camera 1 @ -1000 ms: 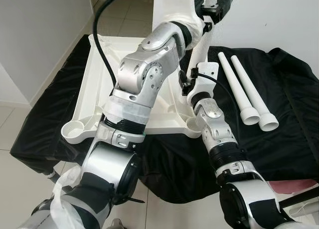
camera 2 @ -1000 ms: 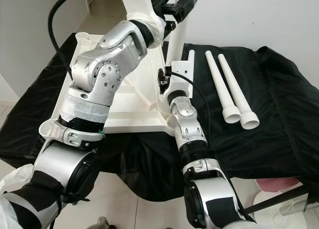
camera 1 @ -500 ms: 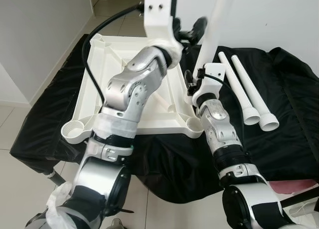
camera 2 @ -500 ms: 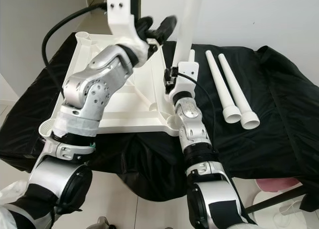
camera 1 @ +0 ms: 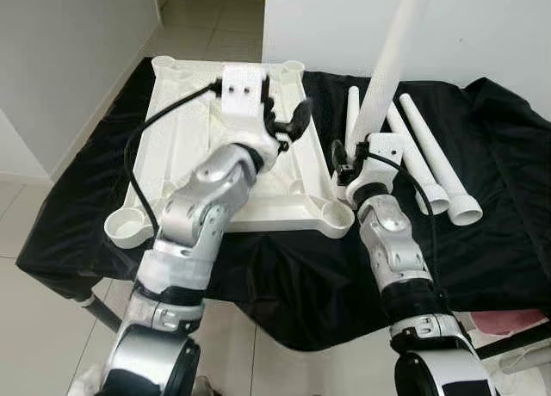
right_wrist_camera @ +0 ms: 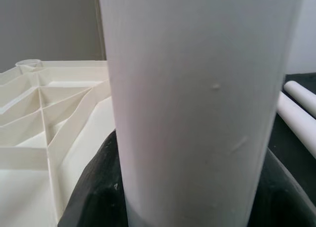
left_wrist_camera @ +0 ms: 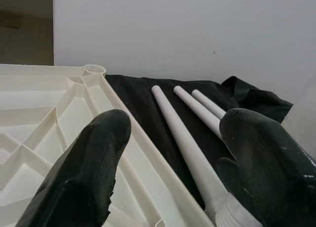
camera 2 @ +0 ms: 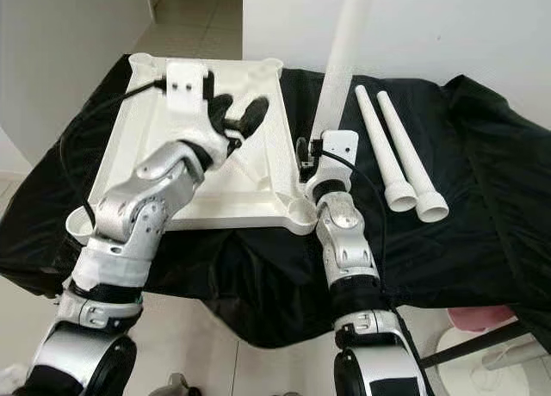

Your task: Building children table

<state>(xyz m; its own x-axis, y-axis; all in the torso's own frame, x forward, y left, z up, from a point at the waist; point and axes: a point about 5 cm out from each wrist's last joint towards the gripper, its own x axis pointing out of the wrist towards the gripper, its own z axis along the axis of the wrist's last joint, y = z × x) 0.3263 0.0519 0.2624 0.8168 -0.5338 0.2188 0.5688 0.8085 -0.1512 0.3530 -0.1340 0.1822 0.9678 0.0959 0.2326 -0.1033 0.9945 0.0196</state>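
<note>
The held leg (camera 1: 392, 56) runs out of frame at the top, so its upper end is unseen, and its lower end is hidden behind the right gripper (camera 1: 344, 165), whose fingers pinch it near the tabletop's near right corner socket (camera 1: 337, 217); whether the leg sits in that socket cannot be told. In the right wrist view the leg (right_wrist_camera: 197, 103) blocks most of the scene, with black fingers (right_wrist_camera: 94, 187) pressed against its sides. The left gripper (camera 1: 288, 125) hovers over the upturned white tabletop (camera 1: 181, 129), fingers (left_wrist_camera: 84, 172) spread and holding nothing. Three more legs (camera 1: 430, 163) lie side by side just right of the tabletop. Everything rests on a black cloth (camera 1: 508, 181) spread over a table on a tiled floor (camera 1: 34, 267), beside white walls (camera 1: 69, 43).
</note>
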